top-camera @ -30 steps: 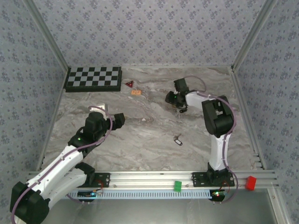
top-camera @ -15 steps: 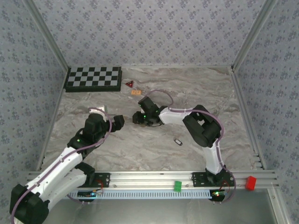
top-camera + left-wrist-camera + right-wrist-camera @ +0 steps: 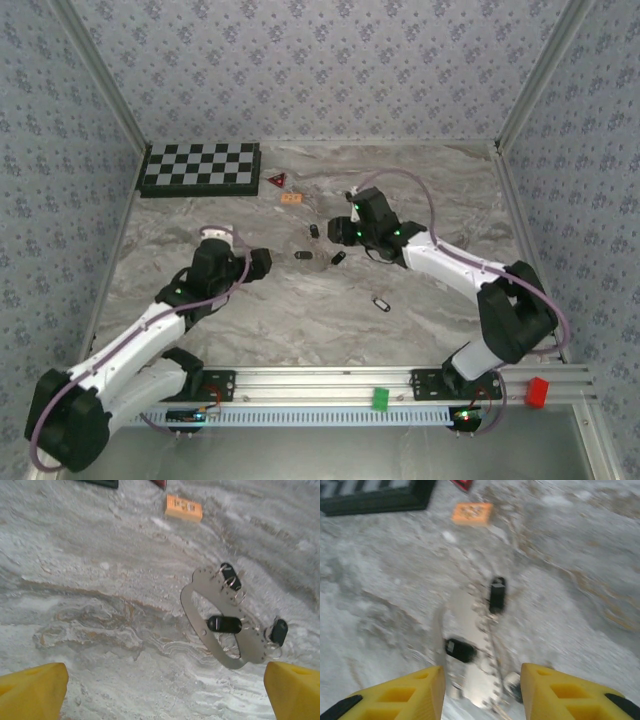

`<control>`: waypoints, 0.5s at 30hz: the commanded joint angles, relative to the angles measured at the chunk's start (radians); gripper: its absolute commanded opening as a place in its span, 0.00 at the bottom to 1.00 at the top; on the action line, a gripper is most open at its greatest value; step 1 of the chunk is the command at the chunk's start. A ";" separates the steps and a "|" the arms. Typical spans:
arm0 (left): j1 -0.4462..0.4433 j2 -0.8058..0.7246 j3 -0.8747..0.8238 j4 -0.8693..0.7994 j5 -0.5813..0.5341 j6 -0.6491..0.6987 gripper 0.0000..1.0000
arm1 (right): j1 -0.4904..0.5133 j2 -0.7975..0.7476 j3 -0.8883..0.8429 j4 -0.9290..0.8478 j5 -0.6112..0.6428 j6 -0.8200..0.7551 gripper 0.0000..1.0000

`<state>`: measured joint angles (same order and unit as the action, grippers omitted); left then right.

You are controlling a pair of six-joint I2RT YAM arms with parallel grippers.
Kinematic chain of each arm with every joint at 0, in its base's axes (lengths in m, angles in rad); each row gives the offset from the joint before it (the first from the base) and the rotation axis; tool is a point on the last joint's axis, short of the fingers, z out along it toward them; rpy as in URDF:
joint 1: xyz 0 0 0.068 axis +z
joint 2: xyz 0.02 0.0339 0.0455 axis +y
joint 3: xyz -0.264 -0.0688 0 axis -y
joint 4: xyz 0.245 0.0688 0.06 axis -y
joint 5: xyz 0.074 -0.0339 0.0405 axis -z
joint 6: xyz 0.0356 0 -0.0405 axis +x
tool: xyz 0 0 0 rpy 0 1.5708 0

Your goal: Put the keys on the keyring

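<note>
Grey marbled bench [image 3: 300, 310]. Near its middle lies a flat silvery keyring [image 3: 202, 632], an oval plate. Three black-headed keys [image 3: 224, 624] rest on or against it; whether they are attached cannot be told. A fourth key [image 3: 381, 303] lies apart, nearer the arm bases. The right tool [image 3: 480, 690] hangs just above the keyring, yellow fingers spread apart, holding nothing. The left tool [image 3: 162, 692] is left of the keyring, fingers wide apart, empty. A small orange piece [image 3: 184, 508] lies beyond.
</note>
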<state>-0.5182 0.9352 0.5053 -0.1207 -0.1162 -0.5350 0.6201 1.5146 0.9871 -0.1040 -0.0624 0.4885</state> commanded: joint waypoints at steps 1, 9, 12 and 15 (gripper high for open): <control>-0.009 0.114 0.116 0.028 0.057 0.014 1.00 | -0.020 -0.063 -0.099 0.036 0.046 -0.066 0.46; -0.021 0.414 0.332 -0.033 0.104 0.116 0.80 | -0.065 -0.140 -0.256 0.175 0.058 -0.091 0.46; -0.028 0.506 0.400 -0.052 0.116 0.160 0.72 | -0.088 -0.156 -0.296 0.202 0.026 -0.054 0.47; -0.036 0.594 0.454 -0.053 0.124 0.200 0.61 | -0.110 -0.174 -0.324 0.237 0.015 -0.032 0.47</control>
<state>-0.5442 1.4803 0.9062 -0.1394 -0.0189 -0.4004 0.5266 1.3716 0.6838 0.0727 -0.0368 0.4320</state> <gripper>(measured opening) 0.639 0.465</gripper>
